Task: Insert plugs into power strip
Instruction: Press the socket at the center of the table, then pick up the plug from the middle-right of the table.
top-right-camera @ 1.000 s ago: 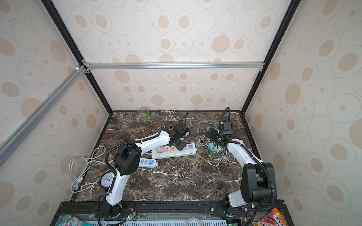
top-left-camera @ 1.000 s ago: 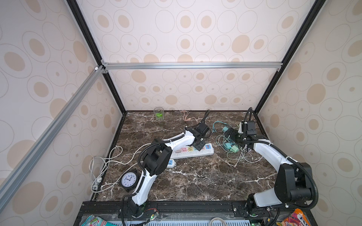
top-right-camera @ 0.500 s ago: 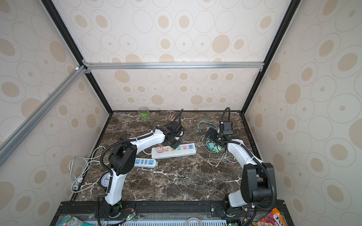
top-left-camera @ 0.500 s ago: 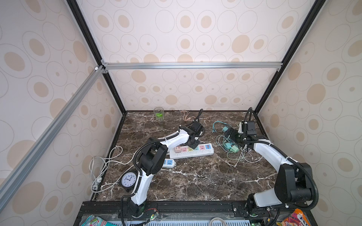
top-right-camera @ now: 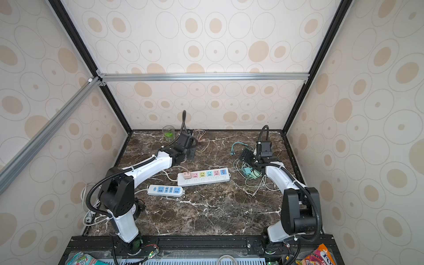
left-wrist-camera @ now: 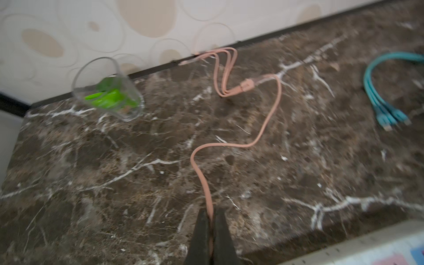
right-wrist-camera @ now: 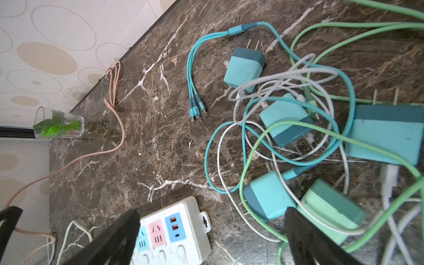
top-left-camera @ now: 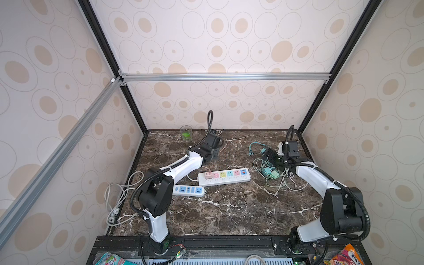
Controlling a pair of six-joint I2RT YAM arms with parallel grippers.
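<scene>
The left gripper (left-wrist-camera: 211, 229) has been drawn back from the power strip (top-left-camera: 226, 181), where the pink plug (top-left-camera: 208, 175) is left seated, and is closed on the pink cable (left-wrist-camera: 263, 128). The right gripper (right-wrist-camera: 211, 216) is held open above the remaining plugs (right-wrist-camera: 244, 66).

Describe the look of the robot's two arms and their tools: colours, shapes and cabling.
The left arm and right arm match: smooth white curved link shells between bulky black joint housings, each with a black ribbed hose looping outside along it. The left tool and right tool have flat, matt black tapering fingers. No markings are readable.
</scene>
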